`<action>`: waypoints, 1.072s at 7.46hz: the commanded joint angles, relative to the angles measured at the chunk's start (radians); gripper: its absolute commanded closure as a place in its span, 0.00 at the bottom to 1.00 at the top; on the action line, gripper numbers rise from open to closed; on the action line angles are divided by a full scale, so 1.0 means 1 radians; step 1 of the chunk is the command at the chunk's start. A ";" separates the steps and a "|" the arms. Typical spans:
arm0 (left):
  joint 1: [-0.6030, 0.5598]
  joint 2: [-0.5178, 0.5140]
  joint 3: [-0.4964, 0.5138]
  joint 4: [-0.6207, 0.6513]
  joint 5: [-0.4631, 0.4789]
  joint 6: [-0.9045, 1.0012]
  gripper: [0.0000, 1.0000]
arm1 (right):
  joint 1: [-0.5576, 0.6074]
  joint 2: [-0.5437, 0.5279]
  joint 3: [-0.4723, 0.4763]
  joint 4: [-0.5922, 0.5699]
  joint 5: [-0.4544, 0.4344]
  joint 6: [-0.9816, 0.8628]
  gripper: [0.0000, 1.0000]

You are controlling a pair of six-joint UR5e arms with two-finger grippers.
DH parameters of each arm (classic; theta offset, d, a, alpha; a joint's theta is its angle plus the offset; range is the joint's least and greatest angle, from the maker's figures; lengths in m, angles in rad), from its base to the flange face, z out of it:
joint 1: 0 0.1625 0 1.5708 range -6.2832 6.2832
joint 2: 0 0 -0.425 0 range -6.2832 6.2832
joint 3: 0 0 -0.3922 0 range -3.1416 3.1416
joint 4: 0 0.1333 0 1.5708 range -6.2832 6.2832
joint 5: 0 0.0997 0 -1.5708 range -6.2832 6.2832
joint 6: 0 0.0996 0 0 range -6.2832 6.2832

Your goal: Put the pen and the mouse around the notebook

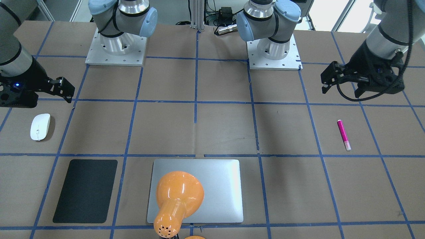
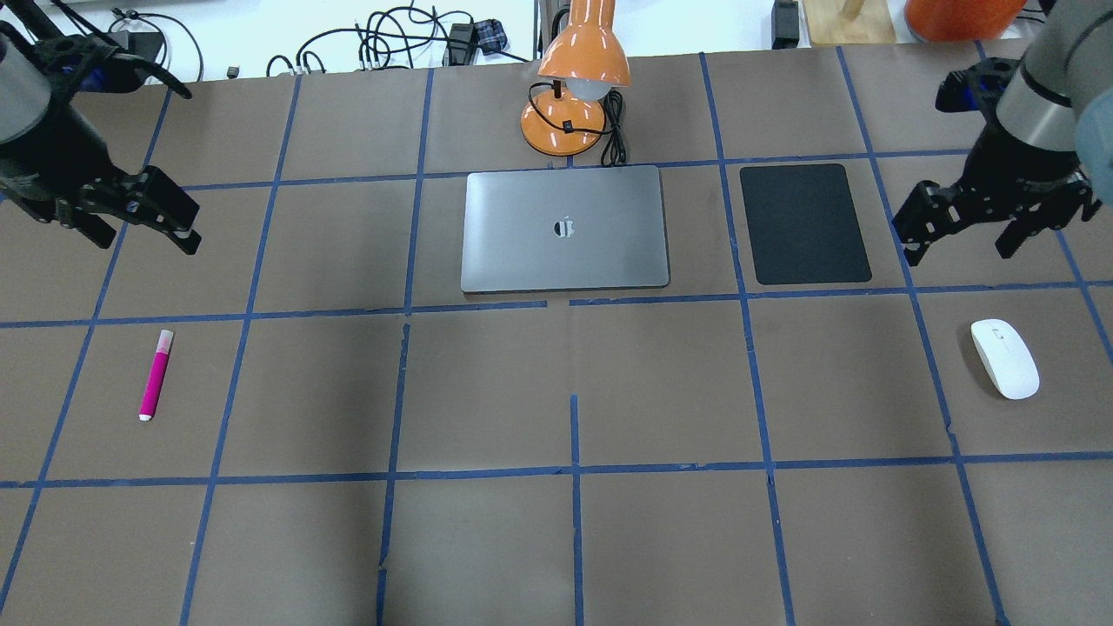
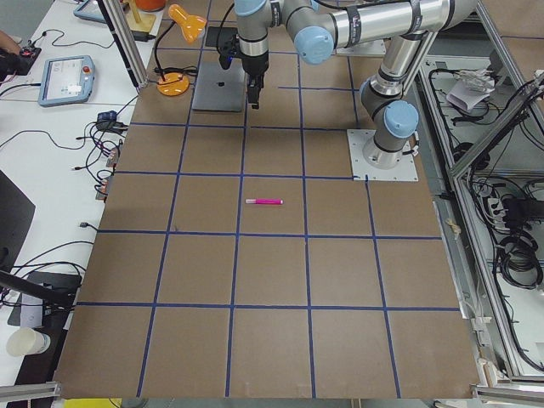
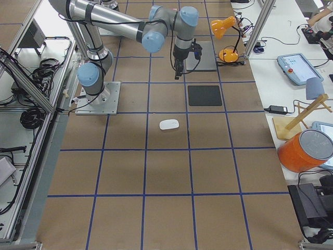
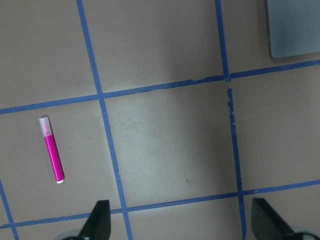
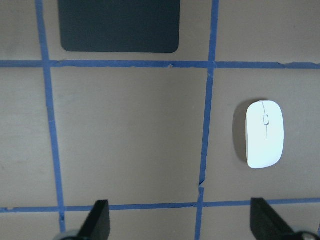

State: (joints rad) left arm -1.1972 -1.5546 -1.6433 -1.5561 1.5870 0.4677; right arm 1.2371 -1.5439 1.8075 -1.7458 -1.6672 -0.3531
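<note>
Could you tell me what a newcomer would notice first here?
First, the orange desk lamp leaning over the silver notebook at the far edge of the table. Then the magenta pen lying alone on the robot's left and the white mouse far on its right.

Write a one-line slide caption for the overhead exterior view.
Pen at left and mouse at right lie apart from the central notebook; black mat beside it, orange lamp behind.

White mouse (image 6: 265,134) right of centre, black mat (image 6: 119,25) upper left, right gripper (image 6: 180,227) fingertips spread at bottom edge.
</note>
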 commanded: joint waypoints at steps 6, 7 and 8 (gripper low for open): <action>0.255 -0.195 -0.211 0.429 0.044 0.094 0.00 | -0.278 0.194 0.254 -0.517 -0.002 -0.440 0.00; 0.255 -0.228 -0.248 0.512 0.044 0.092 0.00 | -0.297 0.233 0.259 -0.524 -0.002 -0.445 0.00; 0.255 -0.248 -0.275 0.553 0.038 0.091 0.00 | -0.307 0.255 0.260 -0.550 -0.003 -0.445 0.00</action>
State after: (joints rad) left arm -0.9424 -1.7710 -1.8748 -1.0792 1.6290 0.5582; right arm 0.9452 -1.3203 2.0627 -2.2727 -1.6682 -0.7949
